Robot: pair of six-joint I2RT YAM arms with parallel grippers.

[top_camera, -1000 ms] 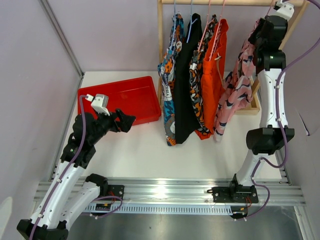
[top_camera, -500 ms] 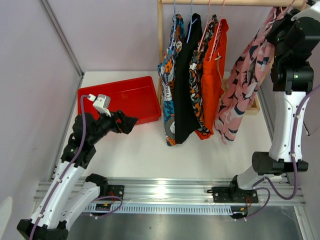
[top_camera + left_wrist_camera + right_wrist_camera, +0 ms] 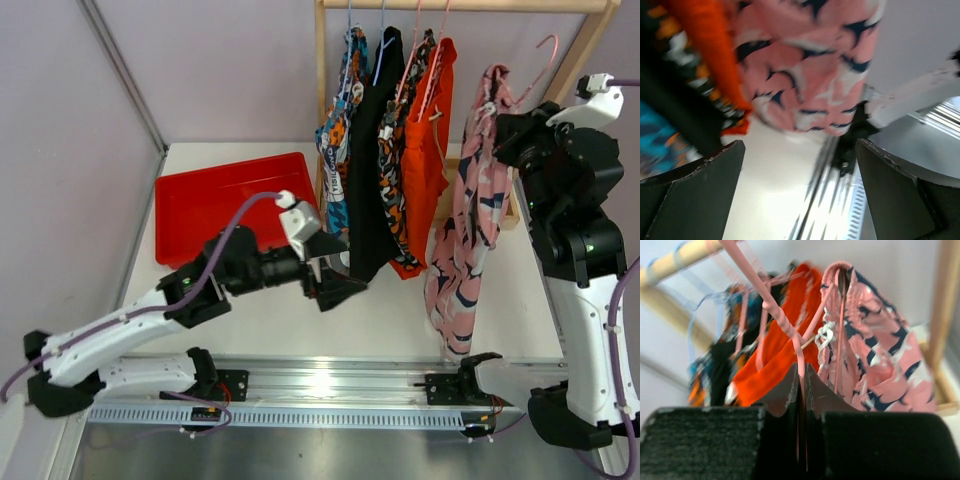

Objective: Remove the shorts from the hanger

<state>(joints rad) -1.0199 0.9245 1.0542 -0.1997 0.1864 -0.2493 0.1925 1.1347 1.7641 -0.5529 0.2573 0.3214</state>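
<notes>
My right gripper (image 3: 507, 137) is shut on a pink hanger (image 3: 540, 55), off the rail, in front of the rack. The pink shorts with navy-white print (image 3: 465, 230) hang from it above the table. In the right wrist view the jaws (image 3: 801, 375) pinch the hanger's thin arm (image 3: 775, 310), with the pink shorts (image 3: 875, 340) just beyond. My left gripper (image 3: 345, 285) is open and empty, low near the hems of the hanging shorts. In its wrist view (image 3: 800, 165) the pink shorts (image 3: 810, 75) hang ahead. Blue (image 3: 338, 130), black (image 3: 372, 150), blotched (image 3: 395, 150) and orange shorts (image 3: 425, 140) stay on the rail.
The wooden rack (image 3: 322, 80) stands at the back with its rail (image 3: 470, 5) on top. A red tray (image 3: 200, 200) lies at the back left. The metal base rail (image 3: 330, 385) runs along the near edge.
My right arm has taken the pink shorts' hanger off the rail and brought it forward. My left arm has swung right from the red tray to below the hanging shorts.
</notes>
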